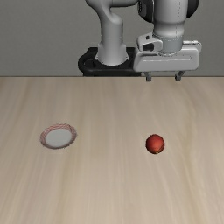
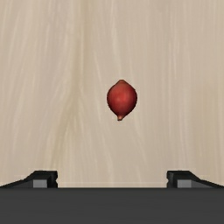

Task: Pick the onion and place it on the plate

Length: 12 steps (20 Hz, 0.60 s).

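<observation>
A small red onion point(image 1: 155, 143) lies on the wooden table toward the exterior view's right. A small white plate with a pinkish rim point(image 1: 45, 137) rests flat on the table toward the exterior view's left. My gripper point(image 1: 163, 77) hangs high above the table, behind the onion and well apart from it, its two fingers spread wide with nothing between them. In the wrist view the onion point(image 2: 122, 99) sits ahead of the fingertips point(image 2: 41, 178), about midway between them, its pointed tip turned toward the gripper point(image 2: 112, 178).
The robot's black base point(image 1: 109, 63) stands at the table's far edge. Bare wooden tabletop point(image 1: 105, 184) stretches between the plate and the onion and in front of both.
</observation>
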Tool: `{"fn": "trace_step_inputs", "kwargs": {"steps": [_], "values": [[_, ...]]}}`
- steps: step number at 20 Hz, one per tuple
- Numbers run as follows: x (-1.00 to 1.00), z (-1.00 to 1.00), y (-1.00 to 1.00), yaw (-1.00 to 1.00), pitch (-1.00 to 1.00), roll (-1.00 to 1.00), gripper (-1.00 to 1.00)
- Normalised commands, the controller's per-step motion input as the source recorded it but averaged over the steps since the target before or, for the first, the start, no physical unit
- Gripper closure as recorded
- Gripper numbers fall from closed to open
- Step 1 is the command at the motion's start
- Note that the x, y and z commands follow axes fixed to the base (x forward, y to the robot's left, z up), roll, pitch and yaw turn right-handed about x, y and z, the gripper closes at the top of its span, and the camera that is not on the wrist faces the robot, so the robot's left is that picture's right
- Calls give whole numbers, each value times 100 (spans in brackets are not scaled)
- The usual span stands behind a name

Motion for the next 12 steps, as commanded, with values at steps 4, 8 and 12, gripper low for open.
{"fn": "trace_step_inputs", "kwargs": {"steps": [4,8,12], "values": [[100,0,0,0,0,0,-100],[25,-25,-50,0,0,0,-100],[0,-100,0,0,0,0,-100]]}}
